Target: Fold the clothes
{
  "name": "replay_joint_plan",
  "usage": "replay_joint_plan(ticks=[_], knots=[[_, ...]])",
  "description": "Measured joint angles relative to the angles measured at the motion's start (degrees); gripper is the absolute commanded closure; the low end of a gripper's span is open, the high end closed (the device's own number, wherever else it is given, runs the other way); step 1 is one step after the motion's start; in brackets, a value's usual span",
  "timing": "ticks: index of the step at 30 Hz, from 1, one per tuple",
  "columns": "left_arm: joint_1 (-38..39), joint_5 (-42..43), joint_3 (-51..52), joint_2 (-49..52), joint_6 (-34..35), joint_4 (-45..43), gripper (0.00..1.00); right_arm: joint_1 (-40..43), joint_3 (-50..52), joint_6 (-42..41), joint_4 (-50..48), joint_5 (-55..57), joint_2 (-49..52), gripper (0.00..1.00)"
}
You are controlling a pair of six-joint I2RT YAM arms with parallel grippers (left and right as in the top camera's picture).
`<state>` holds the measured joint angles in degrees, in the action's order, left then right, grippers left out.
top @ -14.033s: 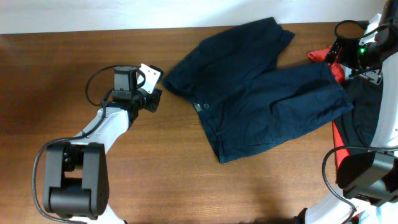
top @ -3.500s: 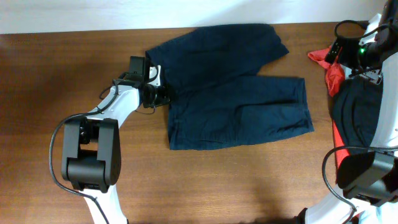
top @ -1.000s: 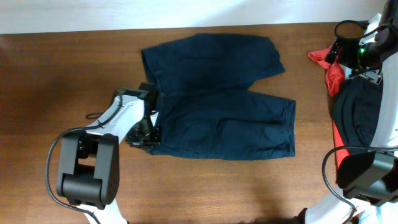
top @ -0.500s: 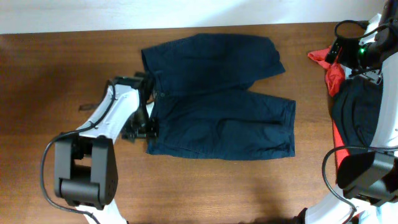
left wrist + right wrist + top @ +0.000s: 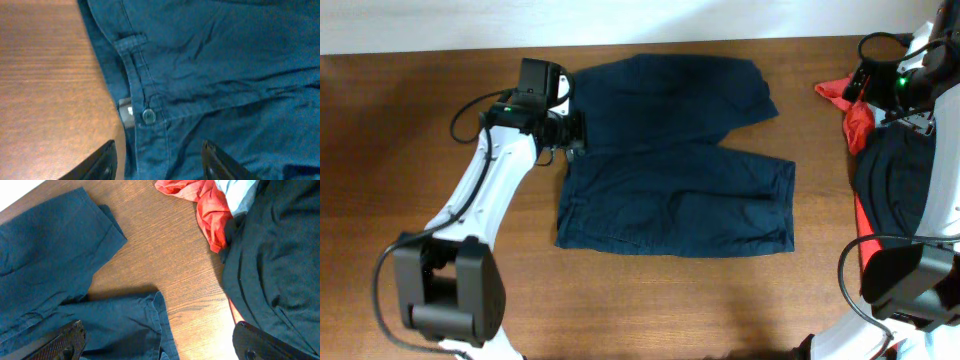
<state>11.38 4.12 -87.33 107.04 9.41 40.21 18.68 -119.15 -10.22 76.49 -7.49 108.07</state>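
— How far along with the folding?

— Hardly begun, judging from above. Shorts point(image 5: 670, 165) spread open near the middle of the table point(image 5: 400, 120), waistband point(image 5: 137, 75) toward the left arm, both legs running toward the right arm and splayed apart in a shallow V. Smoothed out fairly well, though no fold visible anywhere.

— So what's done, what's left?

— Done, seemingly: laid flat and roughly straightened. Left: probably bringing one leg over the other, then folding across the length. All of the actual folding, in short.

— And the tools?

— Left tool point(image 5: 160, 155) hanging just over the waistband by the button point(image 5: 148, 116), fingers spread, pinching nothing. Right tool point(image 5: 160, 342) held high near the far right corner of the table, fingers also spread wide and empty, looking down on the leg ends.

— Any containers to reckon with?

— None seen. No bin, basket or tray in any view. Only loose heaps at the right edge of the table: a black garment point(image 5: 900, 190) and, partly tucked beneath, a red-orange garment point(image 5: 845, 95). Both clear of the shorts, with bare wood between.
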Motion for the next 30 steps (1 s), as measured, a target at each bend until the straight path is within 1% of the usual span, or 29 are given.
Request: replay_joint_plan(ticks=[11, 17, 30], knots=[[0.00, 1.88, 0.02, 10.86, 0.04, -6.75, 0.45, 0.00, 0.00, -0.02, 0.00, 0.00, 0.00, 0.02], [0.00, 2.99, 0.02, 12.07, 0.04, -10.01, 0.44, -0.02, 0.00, -0.02, 0.00, 0.00, 0.00, 0.02], [-0.11, 3.02, 0.02, 15.69, 0.04, -12.11, 0.44, 0.00, 0.00, -0.02, 0.00, -0.02, 0.00, 0.02]])
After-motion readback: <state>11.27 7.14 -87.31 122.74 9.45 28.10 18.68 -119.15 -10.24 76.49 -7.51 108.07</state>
